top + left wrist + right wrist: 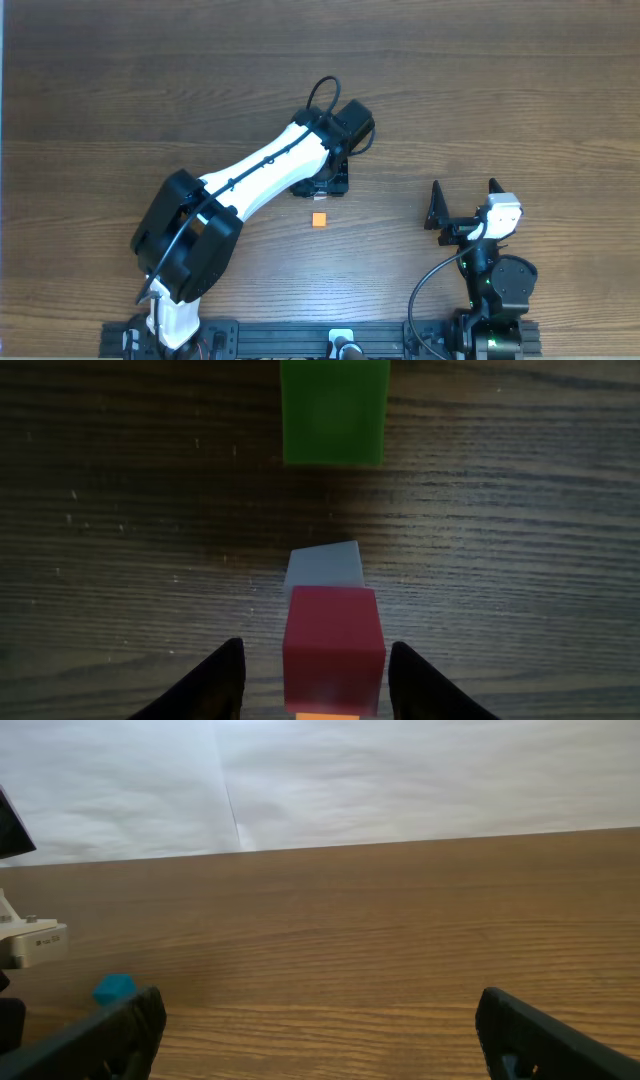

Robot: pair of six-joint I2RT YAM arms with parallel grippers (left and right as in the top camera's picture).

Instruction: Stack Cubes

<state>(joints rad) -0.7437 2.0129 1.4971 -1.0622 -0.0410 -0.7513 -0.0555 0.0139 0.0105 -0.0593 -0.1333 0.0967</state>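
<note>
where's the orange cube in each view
top: orange cube mid-table, just below the left gripper.
left wrist: an orange sliver at the bottom edge, partly hidden by the red cube, between the fingers.
right wrist: not in it.
shared landmark: the left gripper, next to the cube in both.

A red cube (333, 650) stands upright between the spread fingers of the left pincer (315, 660). A pale grey cube (322, 567) shows just beyond it, and a green cube (333, 410) lies farther ahead. An orange cube (319, 220) lies on the desk (500, 100) just behind that pincer. A blue cube (115, 987) lies off to the left of the right pincer (320, 1030).
</note>
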